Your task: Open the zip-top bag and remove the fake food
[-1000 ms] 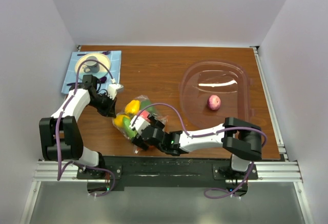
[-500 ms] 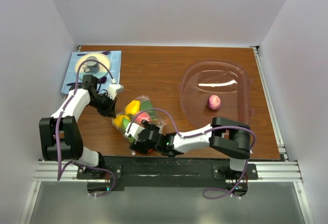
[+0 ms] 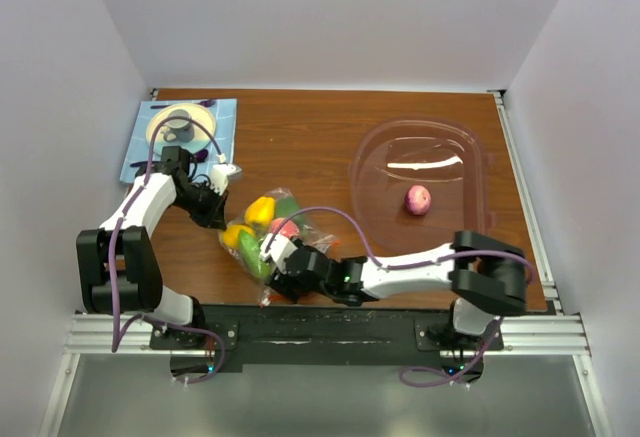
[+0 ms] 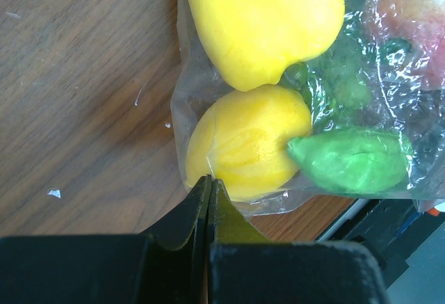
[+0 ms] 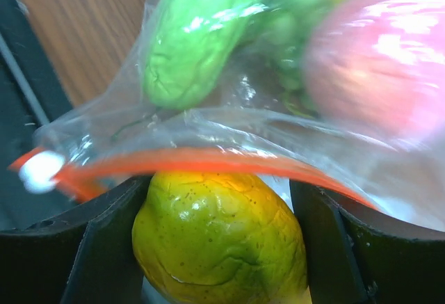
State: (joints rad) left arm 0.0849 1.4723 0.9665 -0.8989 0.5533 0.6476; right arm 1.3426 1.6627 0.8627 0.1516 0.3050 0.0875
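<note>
**Bag's mouth parted, R gripper lines up on a fruit**

R gripper (image 5: 219, 200) stands w/ jaws apart, one finger on each side of an orange-green fruit (image 5: 219, 248). The fruit fills nearly the whole gap. Whether both fingers have bitten yet can't be told.

Just past the fingertips, the bag's (image 3: 255, 229) orange zip strip (image 5: 208, 159) arches over the fruit. The white slider (image 5: 38, 168) sits outboard of one finger. Near the slider the strip seems to split into two lines, so the mouth reads as open. Whether the fruit is fully clear of the mouth can't be told. Beyond the strip, thru the film, are a green piece (image 5: 198, 46) and a pink-red one (image 5: 386, 60).

L gripper (image 4: 208, 182) has jaws together. As far as its wrist view shows, they're pinched on the bag's film edge at the opposite end. A yellow fruit (image 4: 247, 147) lies right ahead of its tips, w/ a 2nd yellow piece (image 4: 264, 22) beyond and more green off to one side. It looks to be acting as the anchor.

The bag lies on the table (image 3: 300, 137) btwn the two grippers. Well away from both is the clear tub (image 3: 372, 152), w/ one pink fruit (image 3: 416, 199) in it.

Step in hand, by the look of it: pulling food out, one piece at a time. Next move calls for R jaws to close firmly on the glossy, rounded fruit. It then has to draw straight back from the mouth w/o snagging strip or film, while L holds the bag down. Tub looks the likely drop spot.
</note>
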